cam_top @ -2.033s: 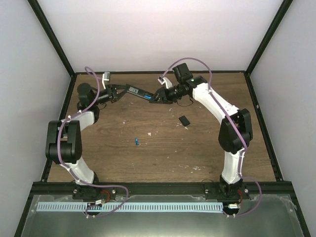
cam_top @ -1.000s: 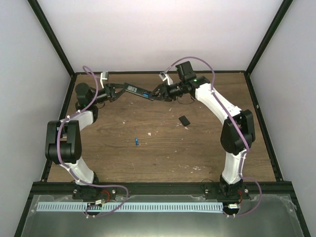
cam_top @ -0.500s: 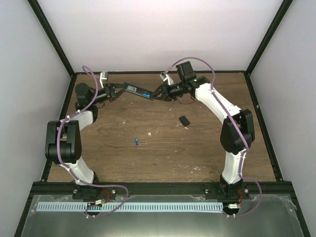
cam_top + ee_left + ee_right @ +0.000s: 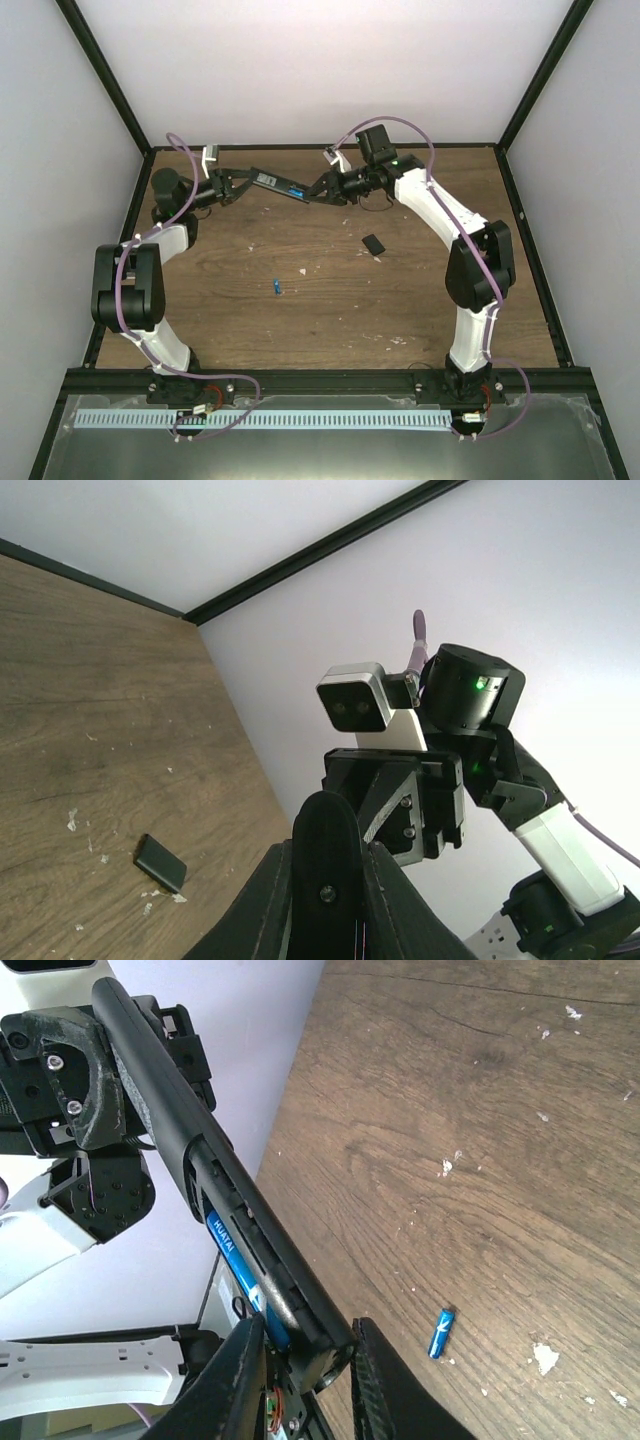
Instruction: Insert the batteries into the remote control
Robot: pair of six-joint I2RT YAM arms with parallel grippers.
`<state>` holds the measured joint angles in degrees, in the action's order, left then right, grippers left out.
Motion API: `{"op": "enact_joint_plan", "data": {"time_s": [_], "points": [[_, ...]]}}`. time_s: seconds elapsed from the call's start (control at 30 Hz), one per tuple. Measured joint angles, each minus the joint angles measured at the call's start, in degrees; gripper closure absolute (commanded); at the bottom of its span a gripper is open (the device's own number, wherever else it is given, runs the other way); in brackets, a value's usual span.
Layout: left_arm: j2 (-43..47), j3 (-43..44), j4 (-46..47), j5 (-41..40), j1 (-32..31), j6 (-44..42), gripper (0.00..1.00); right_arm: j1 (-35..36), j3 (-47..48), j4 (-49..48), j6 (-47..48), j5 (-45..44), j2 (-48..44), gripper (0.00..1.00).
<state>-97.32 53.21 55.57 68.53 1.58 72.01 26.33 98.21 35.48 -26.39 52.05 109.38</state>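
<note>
Since the earliest top view, we see the remote control [image 4: 272, 181] and the right end effector [image 4: 318, 192] shifted a little toward the back of the counter [image 4: 420, 300]. The remote control is held in the air between the two arms, above the far part of the counter.

The left end effector [image 4: 228, 186] is clenched on its left end. The right end effector's fingers [image 4: 240, 1365] flank its other end and are closing around it, not yet grasping it.

From the right wrist, the remote control is a long, slim black bar with its back turned to us and its battery bay uncovered. We see a first battery [image 4: 228, 1252] lying lengthwise in that bay, bright blue with white lettering. A second battery [image 4: 441, 1332], a tiny blue cylinder, lies flat on the wood well apart from both arms, nearer the middle of the counter.

We also see a small black rectangular cover [image 4: 372, 244] lying on the counter, below the right end effector in the top view, with pale specks scattered on the wood around it.
</note>
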Motion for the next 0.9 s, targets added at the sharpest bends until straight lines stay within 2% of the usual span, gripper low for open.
{"op": "enact_joint_plan", "data": {"time_s": [0.23, 0.37, 0.47, 0.63, 0.9], "points": [[-0.07, 0.00, -0.63, -0.04, 0.31, -0.55, 1.00, 0.07, -0.04, 0.72, 4.96, -3.41, -0.37, 0.78], [-0.31, 0.04, -2.34, -0.52, 1.64, -1.77, 1.00, 0.68, -1.49, 4.07, 11.28, -10.14, -3.17, 0.75], [-0.11, 0.42, -7.34, -1.51, 2.99, -5.38, 1.00, 2.12, -1.84, 7.08, 16.48, -16.98, -5.49, 0.73], [1.77, 1.11, -18.69, -3.87, 4.13, -12.79, 1.00, 8.79, -6.10, 8.26, 21.68, -26.36, -8.35, 0.71], [3.19, 0.35, -23.87, -7.76, 4.74, -15.58, 1.00, 19.93, -8.37, 9.55, 23.82, -35.63, -4.81, 0.70]]}}
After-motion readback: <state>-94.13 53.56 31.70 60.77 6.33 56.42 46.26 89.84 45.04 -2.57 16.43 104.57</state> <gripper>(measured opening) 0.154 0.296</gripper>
